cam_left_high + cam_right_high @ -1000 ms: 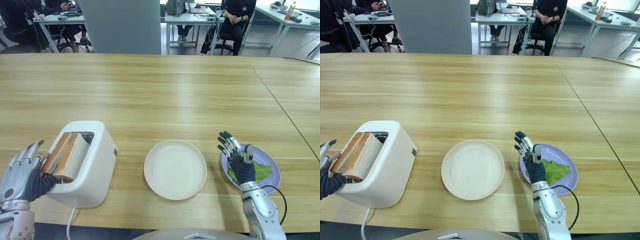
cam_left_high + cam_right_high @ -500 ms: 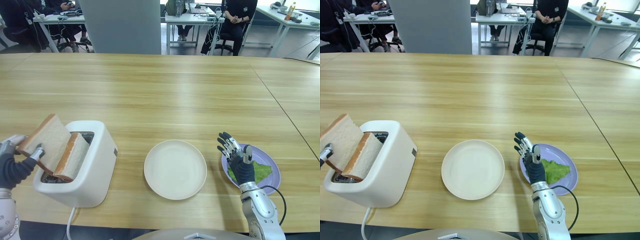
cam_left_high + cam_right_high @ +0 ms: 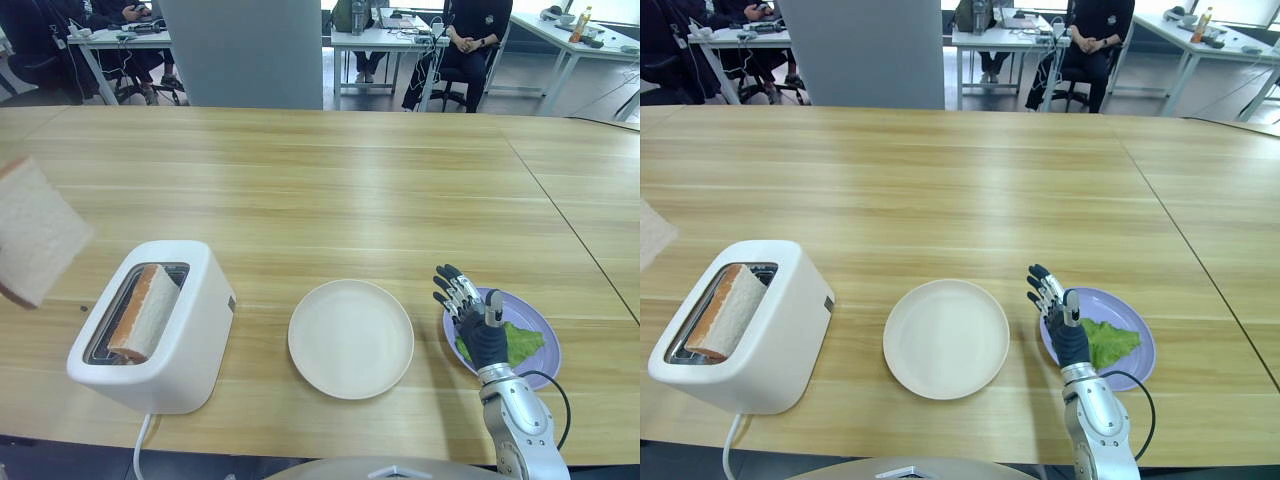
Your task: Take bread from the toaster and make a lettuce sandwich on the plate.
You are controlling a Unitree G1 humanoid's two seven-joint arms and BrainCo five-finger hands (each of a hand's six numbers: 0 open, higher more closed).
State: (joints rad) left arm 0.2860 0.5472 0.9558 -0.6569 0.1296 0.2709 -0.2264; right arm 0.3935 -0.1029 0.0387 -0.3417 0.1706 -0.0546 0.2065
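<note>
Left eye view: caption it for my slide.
One bread slice in the air beside the toaster, second slice in its slot, plate bare.

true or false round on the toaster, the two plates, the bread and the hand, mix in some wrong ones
1. One tan-crusted slice of bread sits in the white toaster. True.
2. The round cream plate carries a bread slice. False: nothing lies on it.
3. The green lettuce leaf lies on the round purple plate. True.
4. The right hand grips the lettuce. False: its fingers are extended over the purple plate's left edge and hold nothing.
5. A second white bread slice is in the air, left of the toaster. True.
</note>
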